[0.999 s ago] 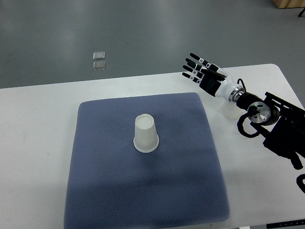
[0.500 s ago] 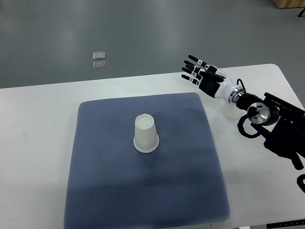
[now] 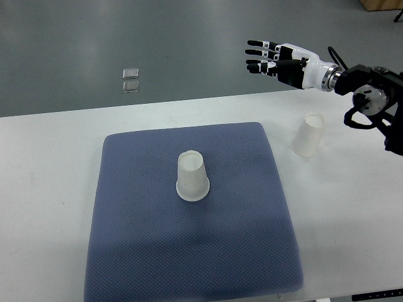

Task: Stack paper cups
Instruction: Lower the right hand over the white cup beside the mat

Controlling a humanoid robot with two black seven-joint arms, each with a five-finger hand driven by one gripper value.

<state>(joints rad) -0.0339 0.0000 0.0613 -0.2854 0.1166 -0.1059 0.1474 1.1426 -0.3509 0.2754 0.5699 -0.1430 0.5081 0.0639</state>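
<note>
One white paper cup (image 3: 192, 176) stands upside down near the middle of the blue-grey mat (image 3: 138, 251). A second upside-down white paper cup (image 3: 308, 134) stands on the white table to the right of the mat. My right hand (image 3: 267, 56) hangs open in the air above the table's far edge, fingers spread and pointing left, up and to the left of the second cup and holding nothing. Its arm comes in from the right edge. The left arm does not show.
The white table (image 3: 50, 163) carries the mat; its far edge runs behind the mat and its right corner is rounded. Beyond it is grey floor with two small clear square objects (image 3: 131, 79).
My right hand has risen and swung back away from the second cup, which was partly hidden behind the wrist and now stands fully in view. The cups have not moved.
</note>
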